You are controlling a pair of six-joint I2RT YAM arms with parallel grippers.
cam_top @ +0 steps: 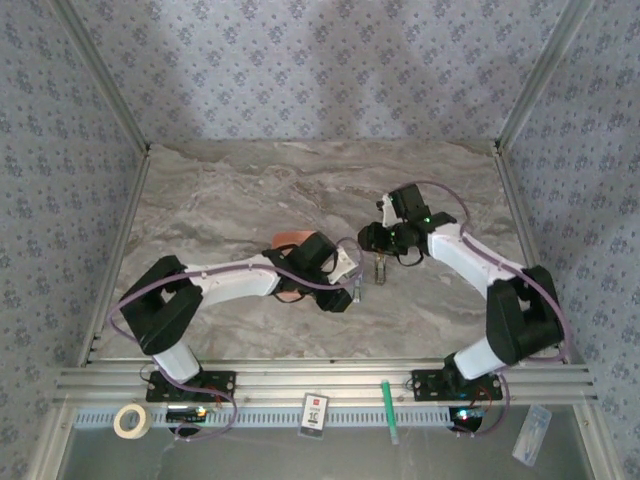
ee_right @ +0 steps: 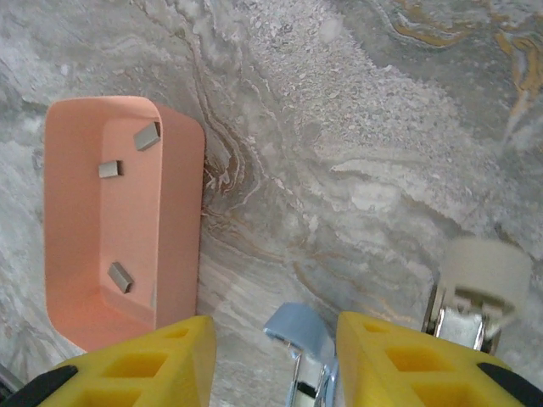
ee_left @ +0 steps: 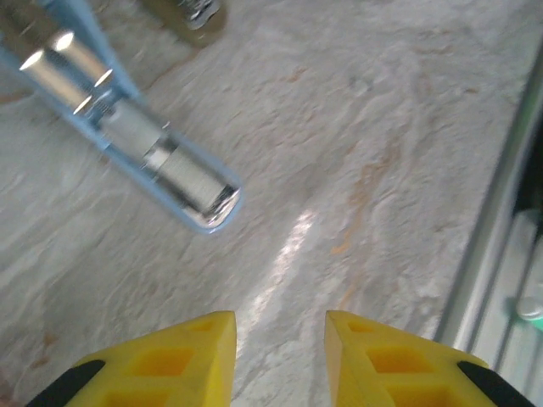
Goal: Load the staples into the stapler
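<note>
Stapler (ee_left: 161, 161) lies open on the marble table (cam_top: 250, 190), silver rail showing — right of the orange tray (ee_right: 76, 212), which holds three staples (ee_right: 146, 135). Left gripper (ee_left: 280, 348) hovers near it, released and empty; right gripper (ee_right: 276, 331) — fingers (ee_right: 161, 365) parted — has the stapler's blue end beyond them, not clamped.

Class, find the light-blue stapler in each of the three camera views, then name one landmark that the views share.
Top external: the stapler is a small shape just right of centre on the table.
Left wrist: the stapler is at upper left, lying diagonally, its silver rail exposed.
Right wrist: the stapler is at bottom centre, its blue end showing and the rest cut by the frame edge.
Shared landmark: the grey marbled tabletop.
</note>
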